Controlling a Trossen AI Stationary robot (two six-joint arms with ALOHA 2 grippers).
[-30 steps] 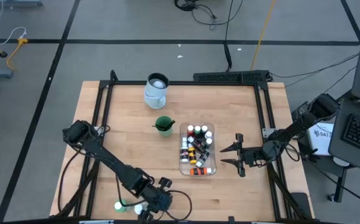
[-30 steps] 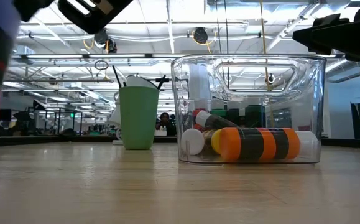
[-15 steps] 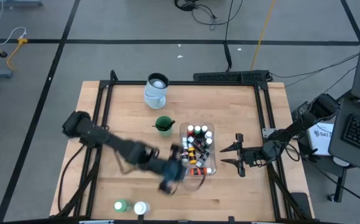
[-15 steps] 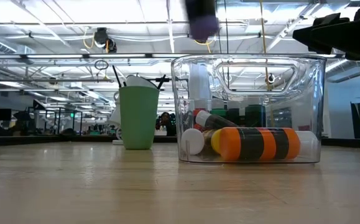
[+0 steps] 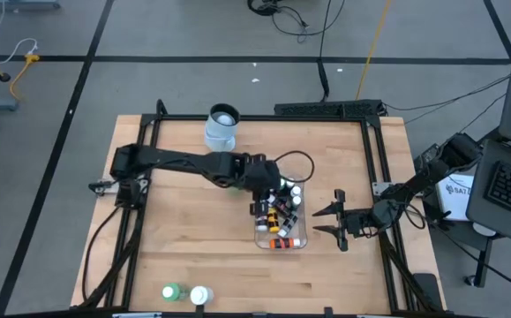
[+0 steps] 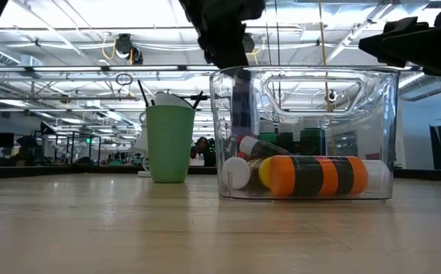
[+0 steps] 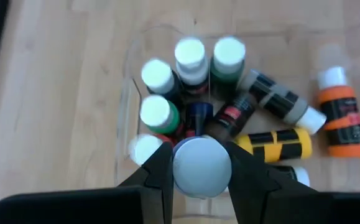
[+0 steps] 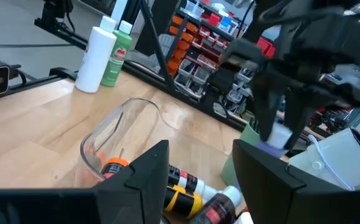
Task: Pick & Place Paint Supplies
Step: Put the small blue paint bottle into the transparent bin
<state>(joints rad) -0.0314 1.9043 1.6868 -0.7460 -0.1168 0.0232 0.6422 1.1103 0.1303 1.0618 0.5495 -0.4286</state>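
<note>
Reaching over tub (image 5: 301,240), left gripper (image 7: 201,167) jaws clamped on paint bottle (image 7: 201,163); right gripper (image 5: 326,219) jaws apart.

The left gripper (image 7: 201,168) hangs fingers-down from its outstretched arm, clamped on something white-capped. The right gripper (image 5: 330,219) waits level, fingers parted, empty.

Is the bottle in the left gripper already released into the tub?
No. The left gripper is shut on the white-capped bottle, held above the clear tub.

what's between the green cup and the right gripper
In the high view, the clear tub of paint bottles lies between green cup and right gripper, with the left gripper over it.
</note>
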